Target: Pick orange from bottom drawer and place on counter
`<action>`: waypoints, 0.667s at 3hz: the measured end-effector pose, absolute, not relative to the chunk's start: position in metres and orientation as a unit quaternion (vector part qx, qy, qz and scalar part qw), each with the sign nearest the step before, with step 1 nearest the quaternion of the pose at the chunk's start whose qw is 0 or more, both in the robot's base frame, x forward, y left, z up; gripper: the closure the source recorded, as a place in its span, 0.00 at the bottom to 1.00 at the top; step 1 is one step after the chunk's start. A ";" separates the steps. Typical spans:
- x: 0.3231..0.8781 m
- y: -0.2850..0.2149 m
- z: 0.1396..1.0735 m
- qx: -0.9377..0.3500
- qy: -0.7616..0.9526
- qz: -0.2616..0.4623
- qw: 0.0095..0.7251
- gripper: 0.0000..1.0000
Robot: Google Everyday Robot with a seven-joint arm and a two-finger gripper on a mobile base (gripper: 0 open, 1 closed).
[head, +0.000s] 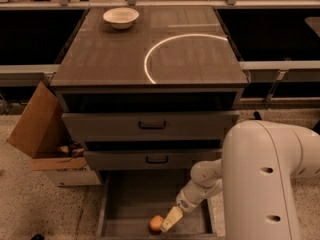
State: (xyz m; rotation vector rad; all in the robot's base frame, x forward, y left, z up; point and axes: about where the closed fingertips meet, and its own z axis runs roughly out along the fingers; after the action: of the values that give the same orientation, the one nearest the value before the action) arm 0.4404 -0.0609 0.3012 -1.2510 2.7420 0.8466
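Note:
The orange (156, 223) lies on the grey floor of the open bottom drawer (132, 199), near its front edge and a little right of the middle. My gripper (170, 219) reaches down into the drawer and sits right beside the orange on its right, touching or almost touching it. The white arm (267, 179) fills the lower right and hides part of the drawer's right side. The counter (115, 59) is the brown-grey cabinet top above, marked with a bright white arc (150, 59).
A white bowl (121, 17) stands at the counter's back left. The two upper drawers (152, 125) with dark handles are slightly pulled out. An open cardboard box (42, 134) leans on the floor left of the cabinet. Dark shelves flank the cabinet.

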 end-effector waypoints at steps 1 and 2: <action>0.440 -0.061 0.301 -0.400 0.876 0.270 0.006 0.00; 0.446 -0.053 0.288 -0.383 0.887 0.256 -0.003 0.00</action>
State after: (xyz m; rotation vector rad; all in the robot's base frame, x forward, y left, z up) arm 0.4459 -0.0531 0.2876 -1.2057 2.7933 0.8069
